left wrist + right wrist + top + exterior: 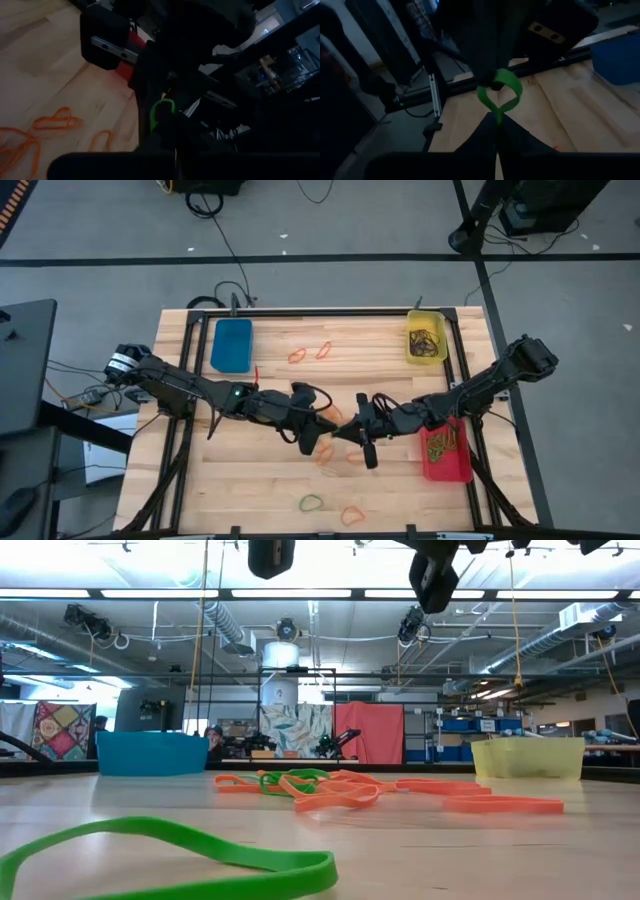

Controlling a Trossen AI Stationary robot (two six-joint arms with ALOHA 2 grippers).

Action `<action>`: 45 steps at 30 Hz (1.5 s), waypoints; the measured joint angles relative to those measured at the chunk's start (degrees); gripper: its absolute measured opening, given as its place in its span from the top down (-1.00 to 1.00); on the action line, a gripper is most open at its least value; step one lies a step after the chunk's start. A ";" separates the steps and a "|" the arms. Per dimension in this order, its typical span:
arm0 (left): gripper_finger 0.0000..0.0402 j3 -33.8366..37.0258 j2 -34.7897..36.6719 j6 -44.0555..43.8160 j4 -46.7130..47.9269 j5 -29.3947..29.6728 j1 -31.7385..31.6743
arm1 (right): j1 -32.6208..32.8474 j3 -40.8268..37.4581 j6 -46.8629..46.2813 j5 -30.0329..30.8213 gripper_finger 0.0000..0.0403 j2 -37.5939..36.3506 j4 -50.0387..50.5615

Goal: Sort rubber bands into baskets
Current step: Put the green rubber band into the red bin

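Wooden table (270, 470), no legible writing, left gripper (328, 427) and right gripper (349, 430) both clamped on green rubber band (499, 91).

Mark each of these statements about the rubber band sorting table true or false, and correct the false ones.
1. The two grippers meet near the table's middle, a green rubber band between them. True.
2. The blue basket is full of bands. False: it looks empty.
3. The red basket holds bands. True.
4. The yellow basket sits at the near edge. False: it is at the far right corner.
5. The right gripper is shut on the green band. True; the left gripper is shut on it as well.
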State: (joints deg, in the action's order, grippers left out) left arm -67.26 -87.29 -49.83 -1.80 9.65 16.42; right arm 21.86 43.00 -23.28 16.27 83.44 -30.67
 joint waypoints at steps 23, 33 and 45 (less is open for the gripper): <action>0.33 0.00 -0.15 6.54 21.01 -2.80 4.97 | 2.47 -0.04 -18.98 -30.76 0.97 -7.55 49.70; 0.33 -0.02 -2.37 8.74 19.45 -2.14 6.47 | 10.43 -0.02 -29.14 -39.76 0.97 -20.91 70.15; 0.32 0.00 -13.24 1.27 15.98 -9.14 6.89 | 14.93 -0.04 -37.07 -34.16 0.61 -24.58 91.94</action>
State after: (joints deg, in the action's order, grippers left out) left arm -67.26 -100.53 -48.56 14.18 0.51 23.31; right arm 36.79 42.96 -60.35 -17.89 58.86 61.26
